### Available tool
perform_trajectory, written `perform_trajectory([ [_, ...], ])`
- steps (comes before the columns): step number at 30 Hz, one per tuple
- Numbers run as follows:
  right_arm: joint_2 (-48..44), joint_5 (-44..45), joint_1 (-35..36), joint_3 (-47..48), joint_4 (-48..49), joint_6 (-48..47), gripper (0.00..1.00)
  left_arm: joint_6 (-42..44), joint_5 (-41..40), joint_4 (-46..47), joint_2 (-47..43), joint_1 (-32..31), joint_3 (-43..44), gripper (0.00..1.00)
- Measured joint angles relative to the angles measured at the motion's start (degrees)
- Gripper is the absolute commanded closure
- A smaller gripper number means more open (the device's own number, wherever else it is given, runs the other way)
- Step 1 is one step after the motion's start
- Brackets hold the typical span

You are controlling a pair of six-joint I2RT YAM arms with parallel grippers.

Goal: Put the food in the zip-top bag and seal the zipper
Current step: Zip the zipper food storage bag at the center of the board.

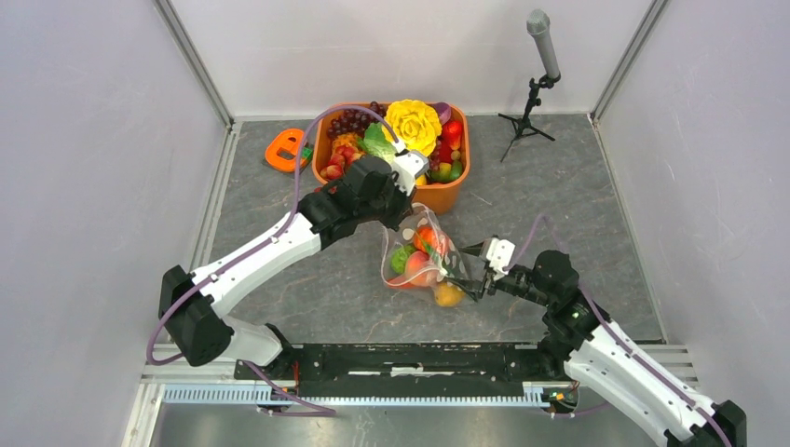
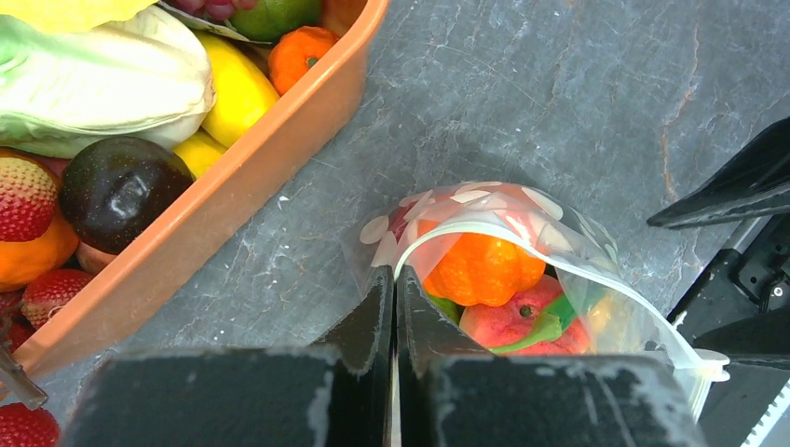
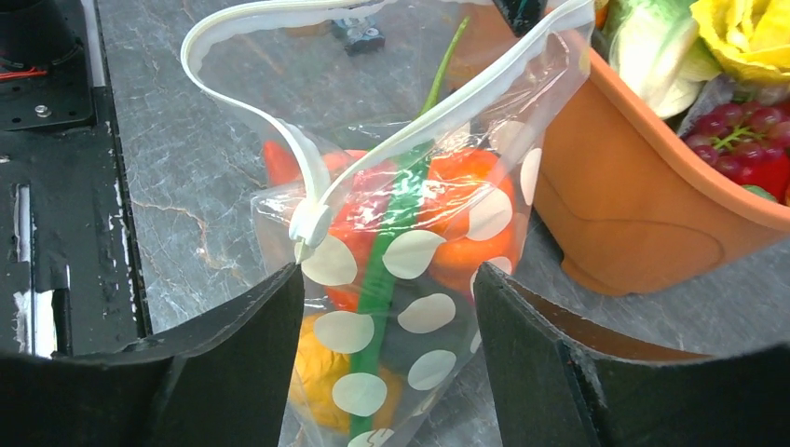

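Left wrist view shows you the left jaws pinched tight on the bag [image 2: 484,209] at its mouth edge. The zipper [image 3: 484,84] gapes open (joined only at one end, seen from the right wrist). Food [image 2: 480,265] sits inside, orange, peach and green. Your right jaws stand wide, one either side of the bag. It sits on the tabletop [image 1: 559,186], just beside the orange tub [image 1: 442,196]

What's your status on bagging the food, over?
Left jaws shut on zip-top bag rim; right jaws open astride it. Food inside, zipper unsealed. Orange tub close alongside.
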Motion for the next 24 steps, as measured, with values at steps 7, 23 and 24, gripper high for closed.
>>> perform_trajectory([
  [7, 3.98, -2.58, 0.04, -5.20, 13.00, 1.92, 0.41, -0.74, 0.37, 0.11, 0.00, 0.87, 0.00, 0.98],
  [23, 2.69, -3.74, 5.11, -10.25, 27.85, 3.28, 0.49, -3.06, 1.68, 0.44, 0.00, 1.99, 0.00, 0.98],
  [24, 3.04, -3.28, 5.64, -10.43, 28.30, 3.23, 0.52, -3.15, 1.70, 0.44, 0.00, 1.99, 0.00, 0.98],
])
